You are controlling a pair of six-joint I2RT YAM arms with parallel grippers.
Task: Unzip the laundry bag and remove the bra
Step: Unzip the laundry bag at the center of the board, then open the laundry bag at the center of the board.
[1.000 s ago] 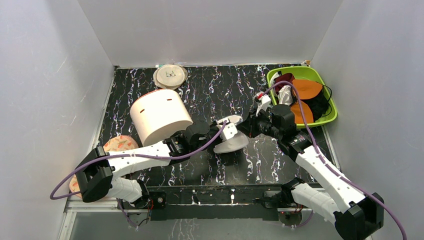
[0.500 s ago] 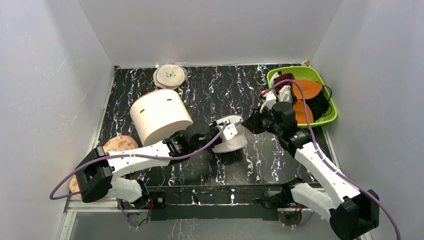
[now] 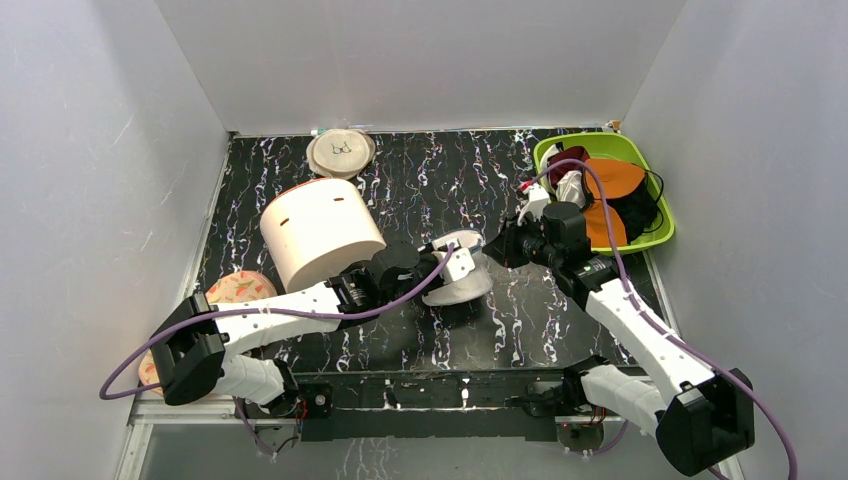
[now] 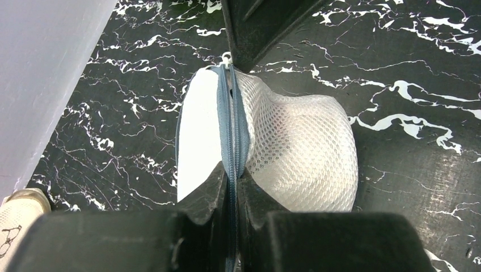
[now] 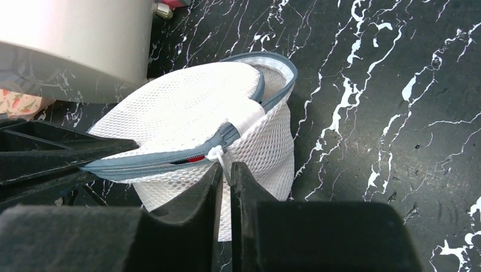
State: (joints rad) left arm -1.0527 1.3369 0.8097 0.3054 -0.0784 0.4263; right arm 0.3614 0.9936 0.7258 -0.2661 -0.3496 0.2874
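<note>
Black marbled table (image 3: pixel 420 190) fills the floor, and the big cream cylinder (image 3: pixel 318 232) lies on its side at the left. Its near end is cut off behind the left arm. At the far right is the green tray (image 3: pixel 606 148). The orange and dark garments heaped in it are partly masked by the right arm's cable, so they're hard to sort out.

Centre stage is the laundry bag (image 3: pixel 462 285), near the middle of the table, just right of the cylinder and strung between the two arms. From above its shape is mostly lost under the wrists. Up close it's a white mesh dome, puffed out, with a blue-grey zip (image 4: pixel 231 124) running along its rim.

The left gripper (image 4: pixel 231 184) has its fingers pressed tight on the zip tape, clamping the bag's edge. The right gripper (image 5: pixel 225 170) is squeezed together on the small white zip pull (image 5: pixel 215 153) at the other end.

The bra (image 5: pixel 192 160) is almost entirely hidden. Only a thin red sliver peeks through a narrow gap in the zip, just beside the pull.
</note>
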